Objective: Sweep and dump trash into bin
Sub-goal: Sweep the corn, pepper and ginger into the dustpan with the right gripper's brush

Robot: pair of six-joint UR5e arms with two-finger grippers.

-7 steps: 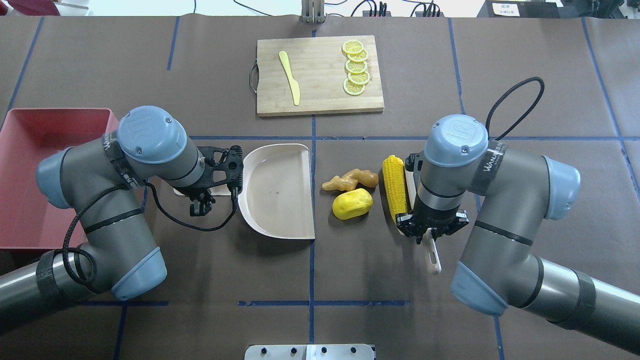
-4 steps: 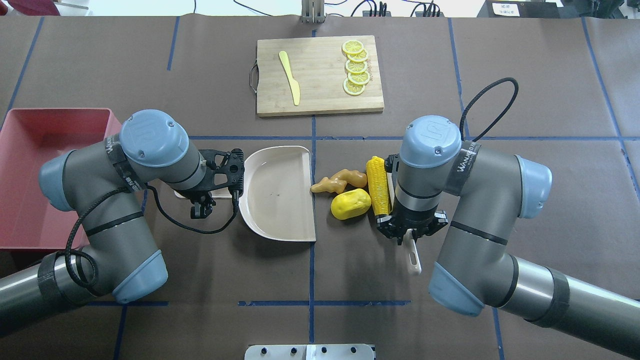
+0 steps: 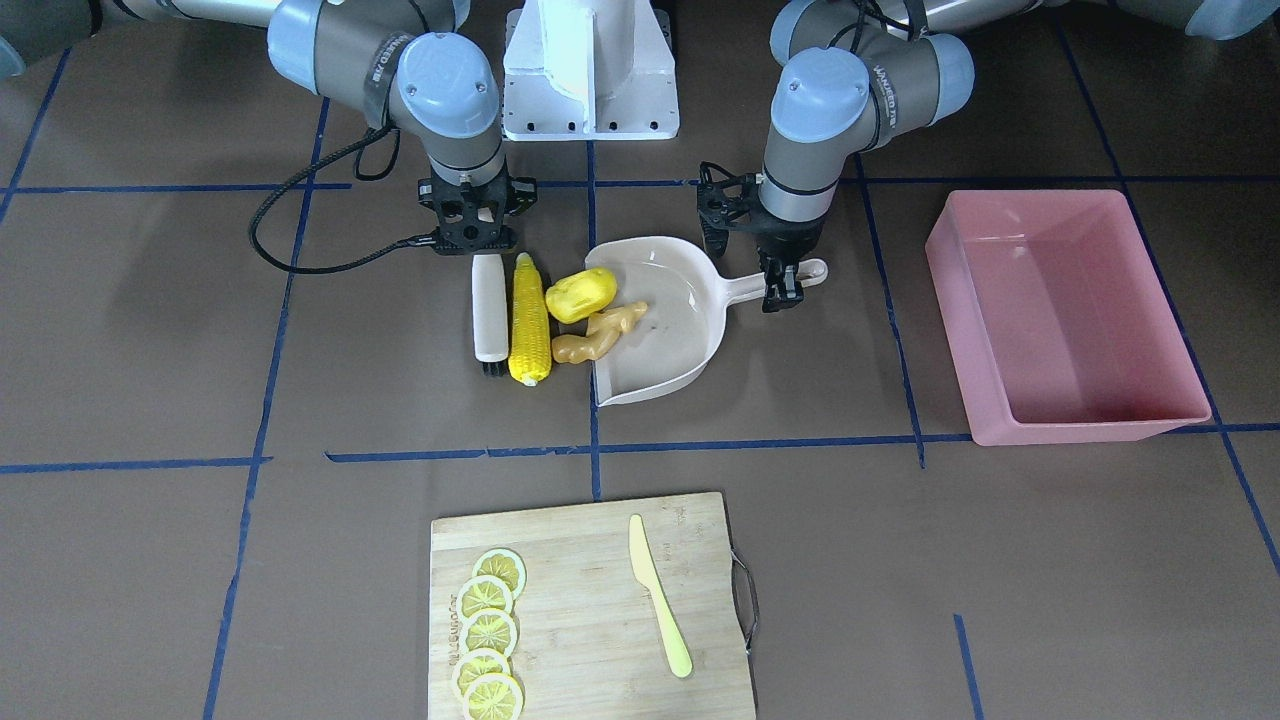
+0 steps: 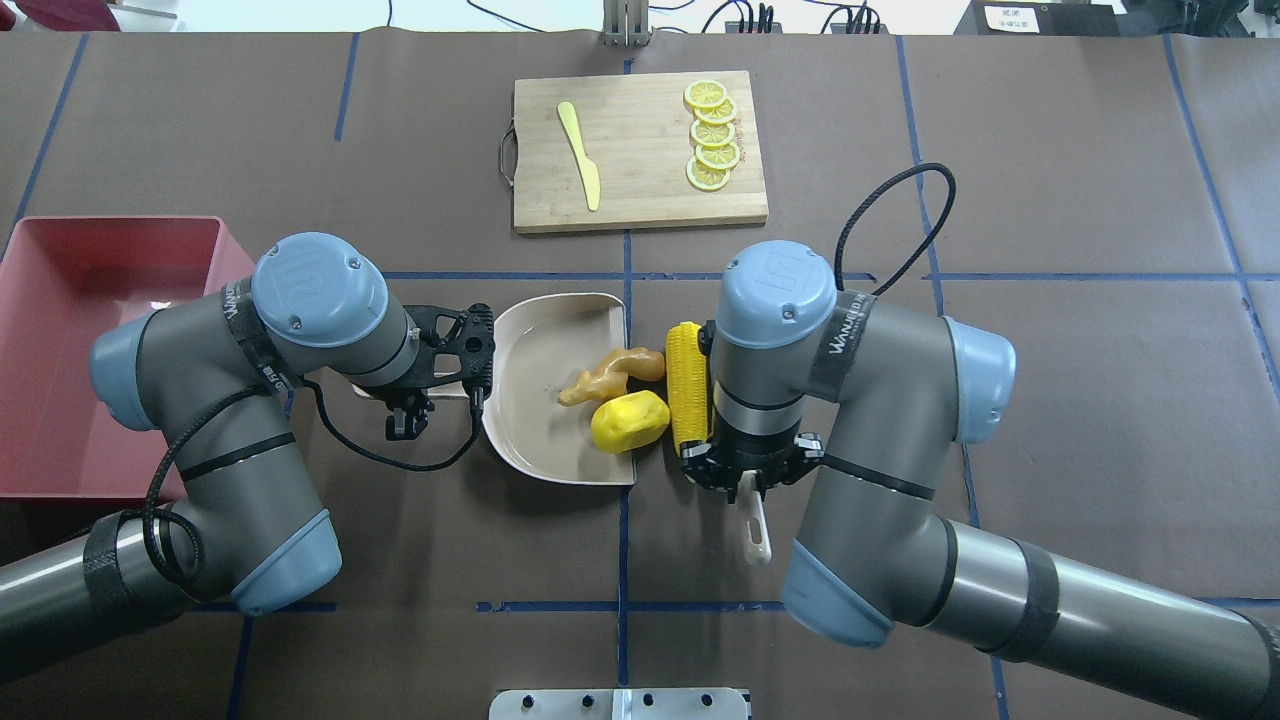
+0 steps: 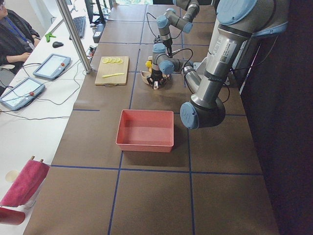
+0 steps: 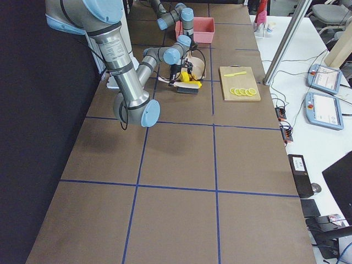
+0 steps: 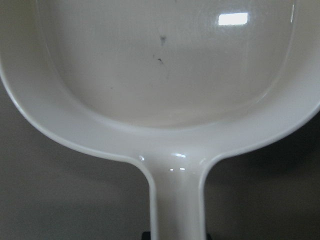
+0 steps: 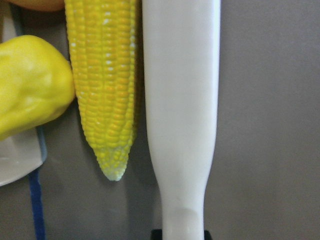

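My left gripper point(image 4: 405, 415) is shut on the handle point(image 3: 805, 271) of the beige dustpan point(image 4: 540, 420), which lies flat on the table; the pan also fills the left wrist view point(image 7: 165, 75). My right gripper point(image 4: 750, 480) is shut on a white brush point(image 3: 488, 310) that lies against the corn cob point(image 4: 688, 385). The corn lies just outside the pan's open edge. The ginger root point(image 4: 612, 370) lies partly inside the pan. The potato point(image 4: 628, 420) straddles the pan's edge and touches the corn point(image 8: 105, 85). The pink bin point(image 4: 60, 330) stands at the far left and holds nothing.
A wooden cutting board point(image 4: 640, 190) with a pale yellow knife point(image 4: 580, 155) and lemon slices point(image 4: 712, 135) lies at the far middle of the table. The bin point(image 3: 1090, 425) sits beyond my left arm's elbow side. Operators' tablets lie on a side desk point(image 5: 49, 66).
My right arm has swept the brush to the left, pushing the corn, potato and ginger to the dustpan. The ginger and potato now lie on the pan's mouth. The left gripper has barely moved.
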